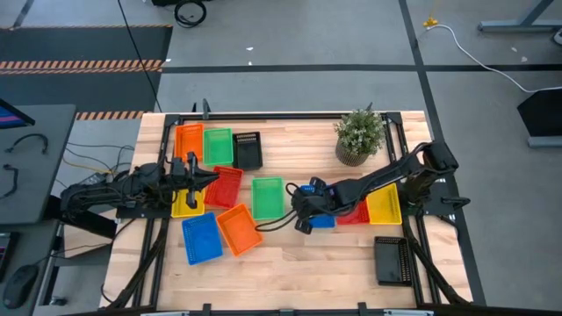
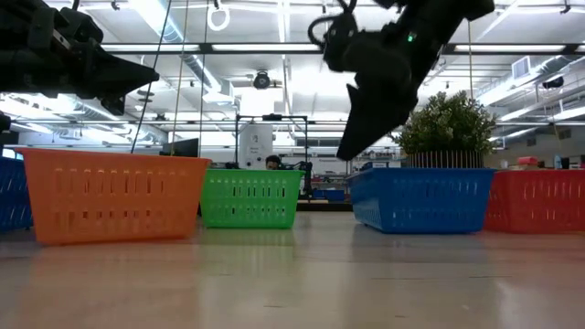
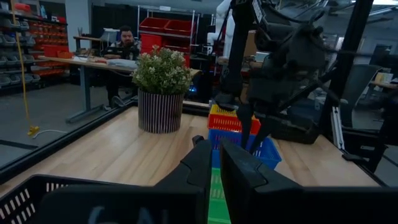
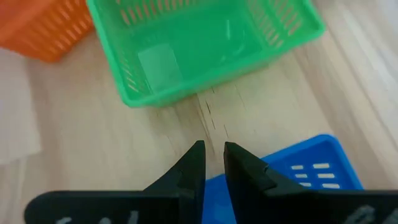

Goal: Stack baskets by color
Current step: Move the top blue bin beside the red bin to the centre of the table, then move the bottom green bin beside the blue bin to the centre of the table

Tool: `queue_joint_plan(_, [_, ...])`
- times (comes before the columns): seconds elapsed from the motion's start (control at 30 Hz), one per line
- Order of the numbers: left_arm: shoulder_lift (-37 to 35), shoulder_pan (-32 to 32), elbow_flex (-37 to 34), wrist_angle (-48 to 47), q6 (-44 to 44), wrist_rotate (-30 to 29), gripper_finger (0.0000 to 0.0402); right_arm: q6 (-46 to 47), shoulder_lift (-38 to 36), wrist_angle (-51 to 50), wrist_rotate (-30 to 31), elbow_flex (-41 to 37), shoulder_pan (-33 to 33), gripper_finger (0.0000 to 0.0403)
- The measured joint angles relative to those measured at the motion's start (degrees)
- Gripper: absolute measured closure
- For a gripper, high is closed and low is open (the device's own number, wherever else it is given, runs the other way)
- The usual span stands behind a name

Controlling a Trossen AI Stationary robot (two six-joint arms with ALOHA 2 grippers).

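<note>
Coloured baskets lie in two groups on the wooden table. At the left are orange [image 1: 189, 140], green [image 1: 218, 145], black [image 1: 248, 149], red [image 1: 228, 186], yellow [image 1: 186, 206], blue [image 1: 202, 237], orange [image 1: 239, 228] and green [image 1: 268, 197] baskets. At the right are blue [image 1: 323, 221], red [image 1: 356, 213] and yellow [image 1: 384, 204] ones. My right gripper [image 4: 214, 155] hangs slanting down above the blue basket's edge [image 4: 305, 168], nearly shut with only a narrow slit and nothing in it. My left gripper [image 1: 213, 175] waits level over the red basket, slightly open and empty.
A potted plant [image 1: 358, 136] stands near the back edge of the table, right of centre. Another black basket [image 1: 391, 261] lies near the front right corner. Bare wood [image 1: 299, 272] runs along the near edge. A person [image 3: 127, 40] sits at a desk beyond the table.
</note>
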Motion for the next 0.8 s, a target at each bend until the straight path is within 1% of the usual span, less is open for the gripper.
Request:
queue_joint_plan(0.13, [0.0, 0.0, -0.02, 0.14, 0.02, 0.0, 0.0368, -2.0, -2.34, 0.6, 0.7, 0.0, 1.04, 0.0339])
queue_joint_plan(0.27, [0.0, 0.0, -0.01, 0.07, 0.01, -0.02, 0.0371, -4.61, -3.73, 4.63, 1.32, 0.02, 2.69, 0.0339])
queue_joint_plan(0.4, [0.0, 0.0, -0.01, 0.07, 0.01, -0.02, 0.0368, -9.5, -3.42, 13.68, 0.23, 0.03, 4.72, 0.0339])
queue_joint_plan(0.63, [0.0, 0.0, 0.0, 0.04, 0.01, -0.02, 0.0363, -17.99, 1.35, 34.9, -7.18, 0.07, 7.37, 0.0339])
queue_joint_plan(0.7, [0.0, 0.0, -0.02, 0.03, 0.01, -0.02, 0.0365, -19.05, 3.0, 38.28, -7.29, 0.07, 7.51, 0.0338])
queue_joint_plan(0.8, [0.0, 0.0, 0.01, 0.01, 0.02, -0.02, 0.037, -19.95, 4.79, 38.63, -5.89, 0.07, 6.79, 0.0329])
